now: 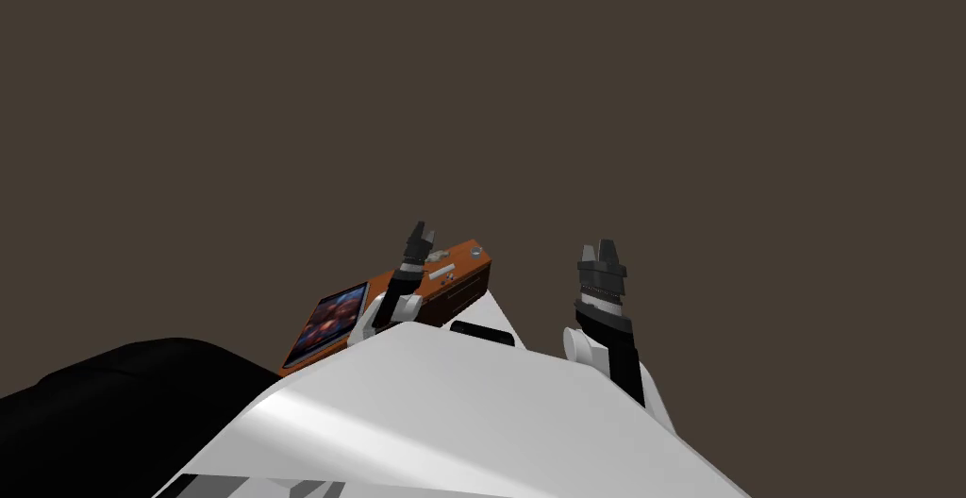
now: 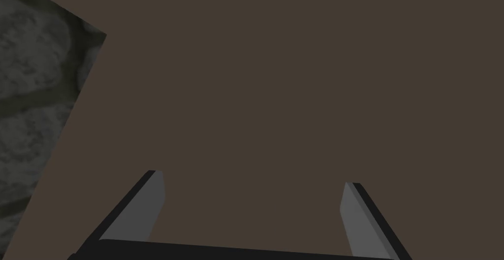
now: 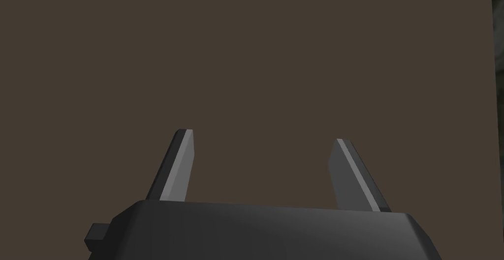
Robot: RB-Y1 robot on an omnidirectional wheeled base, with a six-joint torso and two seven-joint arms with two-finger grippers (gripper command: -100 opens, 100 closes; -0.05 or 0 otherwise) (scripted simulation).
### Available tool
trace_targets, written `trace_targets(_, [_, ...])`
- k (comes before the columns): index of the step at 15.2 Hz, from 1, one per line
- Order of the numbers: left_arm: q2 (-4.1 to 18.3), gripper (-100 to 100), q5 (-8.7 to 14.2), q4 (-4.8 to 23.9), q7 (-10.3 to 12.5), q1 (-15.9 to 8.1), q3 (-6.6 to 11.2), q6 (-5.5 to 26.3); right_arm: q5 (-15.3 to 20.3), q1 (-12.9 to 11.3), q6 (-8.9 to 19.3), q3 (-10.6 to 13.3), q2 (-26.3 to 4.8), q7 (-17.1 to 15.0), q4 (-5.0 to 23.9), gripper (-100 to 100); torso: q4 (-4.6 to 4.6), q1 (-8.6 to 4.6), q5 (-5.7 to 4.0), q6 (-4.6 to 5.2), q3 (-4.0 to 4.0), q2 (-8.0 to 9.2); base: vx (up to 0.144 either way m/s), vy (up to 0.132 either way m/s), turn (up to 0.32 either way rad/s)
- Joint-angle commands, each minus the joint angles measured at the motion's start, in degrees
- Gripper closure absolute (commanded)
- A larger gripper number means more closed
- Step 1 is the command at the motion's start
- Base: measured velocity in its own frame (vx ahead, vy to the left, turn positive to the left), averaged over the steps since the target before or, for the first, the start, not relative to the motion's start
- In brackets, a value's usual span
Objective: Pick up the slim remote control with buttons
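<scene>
A small orange-brown table (image 1: 469,280) stands low and left of centre in the head view. On its top lies a small pale object (image 1: 440,257), too small to tell whether it is the remote. My left gripper (image 1: 420,235) only overlaps that table in the head view; its wrist view shows neither the table nor the pale object. In the left wrist view the left gripper (image 2: 253,178) is open, with only a flat brown surface between its fingers. My right gripper (image 1: 601,252) is raised to the right, away from the table. It (image 3: 262,135) is open too and holds nothing.
A flat panel with a colourful picture (image 1: 327,323) lies on the table's near end. A black rounded shape (image 1: 113,407) sits at the lower left. A plain brown surface (image 1: 566,96) lies beyond the table. Rough grey stone texture (image 2: 34,99) shows beside the left gripper.
</scene>
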Motion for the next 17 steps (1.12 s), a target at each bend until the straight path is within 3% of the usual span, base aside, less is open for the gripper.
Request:
trace_targets(1, [1.8,-100,0.7,1.4,0.3,-0.6,0.41,1.3,0.0,0.0,0.0,0.0,0.0,0.0,0.0,0,0.0,0.0,0.0,0.0,0.0,0.0,0.002,-0.008,-0.063])
trace_targets(3, [5.0,-100,2.4,4.4,0.7,-1.8,0.99,4.3,0.0,0.0,0.0,0.0,0.0,0.0,0.0,0,0.0,0.0,0.0,0.0,0.0,0.0,0.003,-0.012,-0.106])
trace_targets(6, [6.6,-100,3.4,7.0,1.0,-2.4,1.33,6.2,0.0,0.0,0.0,0.0,0.0,0.0,0.0,0,-0.01,-0.02,0.0,0.0,-0.01,-0.02,0.004,-0.011,-0.095])
trace_targets(7, [8.1,-100,4.5,9.0,1.3,-3.1,1.69,8.1,0.0,0.0,0.0,0.0,0.0,0.0,0.0,0,0.0,-0.02,0.0,-0.01,-0.01,-0.02,0.006,-0.012,-0.111])
trace_targets(10, [9.5,-100,5.7,11.6,1.6,-3.9,2.08,10.2,0.0,0.0,0.0,0.0,0.0,0.0,0.0,0,0.0,-0.01,0.0,0.0,-0.01,-0.03,0.005,-0.011,-0.09])
trace_targets(13, [12.0,-100,8.2,16.1,2.2,-5.6,2.93,14.6,0.0,0.0,0.0,0.0,0.0,0.0,0.0,0,-0.01,-0.01,0.0,-0.01,-0.02,-0.03,0.007,-0.012,-0.124])
trace_targets(15, [12.0,-100,8.2,16.8,2.2,-5.6,2.93,14.8,0.0,0.0,0.0,0.0,0.0,0.0,0.0,0,-0.01,-0.03,-0.01,-0.01,-0.01,-0.02,0.007,-0.008,-0.07])
trace_targets(16, [13.2,-100,9.6,18.4,2.6,-6.5,3.39,17.2,0.0,0.0,0.0,0.0,0.0,0.0,0.0,0,0.0,-0.02,-0.01,-0.02,-0.01,-0.01,0.007,-0.009,-0.112])
trace_targets(17, [13.2,-100,9.6,19.3,2.6,-6.5,3.39,17.2,0.0,0.0,0.0,0.0,0.0,0.0,0.0,0,0.0,-0.01,-0.01,0.0,-0.01,-0.02,0.007,-0.007,-0.103])
